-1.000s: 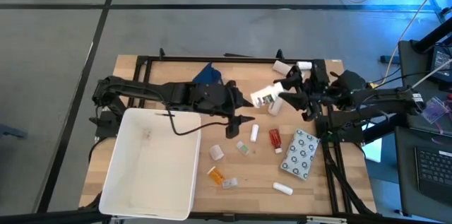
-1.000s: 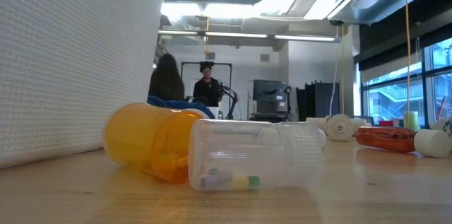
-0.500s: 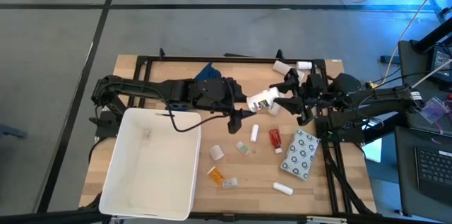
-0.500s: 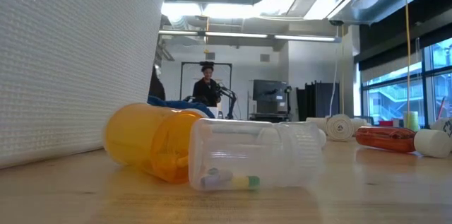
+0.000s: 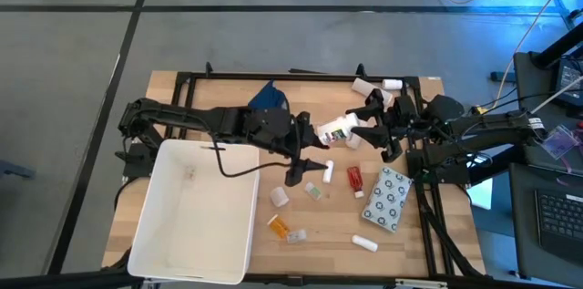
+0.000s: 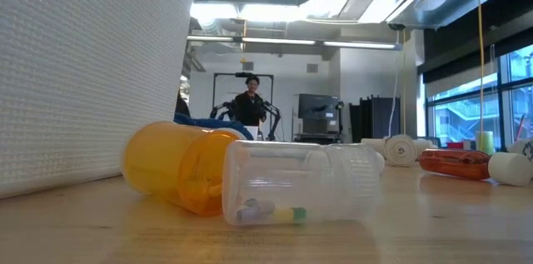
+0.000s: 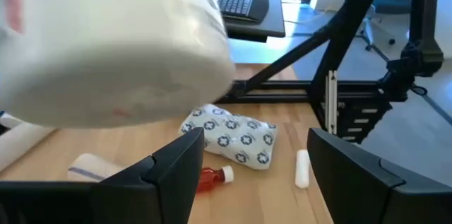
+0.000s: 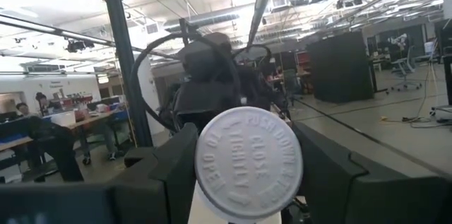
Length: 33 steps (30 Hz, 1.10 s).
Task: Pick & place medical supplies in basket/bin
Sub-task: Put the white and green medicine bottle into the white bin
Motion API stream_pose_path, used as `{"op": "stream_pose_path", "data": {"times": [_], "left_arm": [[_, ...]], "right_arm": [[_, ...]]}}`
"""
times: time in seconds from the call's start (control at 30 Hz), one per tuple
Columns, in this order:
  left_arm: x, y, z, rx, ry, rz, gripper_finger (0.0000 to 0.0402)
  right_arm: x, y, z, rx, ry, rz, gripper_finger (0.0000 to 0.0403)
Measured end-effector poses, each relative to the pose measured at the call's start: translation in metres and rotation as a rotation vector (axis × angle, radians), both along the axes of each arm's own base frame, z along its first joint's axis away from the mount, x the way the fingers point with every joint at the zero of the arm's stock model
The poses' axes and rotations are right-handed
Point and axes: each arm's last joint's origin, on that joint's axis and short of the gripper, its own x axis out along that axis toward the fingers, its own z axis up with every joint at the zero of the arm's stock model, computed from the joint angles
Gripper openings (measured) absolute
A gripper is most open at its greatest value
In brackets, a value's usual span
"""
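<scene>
A white plastic bottle with a printed label (image 5: 338, 129) hangs above the middle of the wooden desk (image 5: 428, 225), clamped at its cap end by the right end effector (image 5: 363, 126). In the right wrist view its round embossed cap (image 8: 248, 162) sits between the two dark fingers and hides only a small part of what lies beyond. The left end effector (image 5: 314, 152) is just beside the bottle's other end with its fingers spread apart; in the left wrist view the bottle's body (image 7: 106, 47) is a blur filling the upper part, cut off by the picture's edge.

On the desk below lie a red bottle (image 5: 353, 178), a dotted white flat packet (image 5: 386, 199), a small white tube (image 5: 366, 243), an orange pill bottle (image 5: 277, 226), a clear vial (image 5: 297, 235) and a short white cylinder (image 5: 279, 196). A blue cloth (image 5: 269, 98) lies toward the far edge, partly covered by the left arm.

The large white rectangular plastic tub (image 5: 146, 252) stands at the desk's near left corner; nothing shows inside it except faint marks. Its wall (image 6: 83, 81) fills the left of the low view, where the orange pill bottle and clear vial lie touching.

A person (image 6: 248, 106) stands in the room far behind.
</scene>
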Motion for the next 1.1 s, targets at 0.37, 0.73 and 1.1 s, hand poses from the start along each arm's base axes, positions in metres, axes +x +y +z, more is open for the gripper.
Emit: {"op": "stream_pose_path", "data": {"times": [0.37,0.73,1.1], "left_arm": [[0.000,0.003,-0.001,-0.086,0.024,0.098,0.0253],[-0.002,0.006,-0.004,-0.057,0.044,0.227,0.0340],[-0.001,0.009,-0.004,-0.092,0.044,0.267,0.0354]], "right_arm": [[0.000,0.000,0.000,-0.001,-0.002,-0.001,0.0196],[0.001,0.000,-0.001,-0.001,0.014,0.000,0.0197],[0.020,0.002,-0.019,-0.032,0.132,-0.005,0.0198]]}}
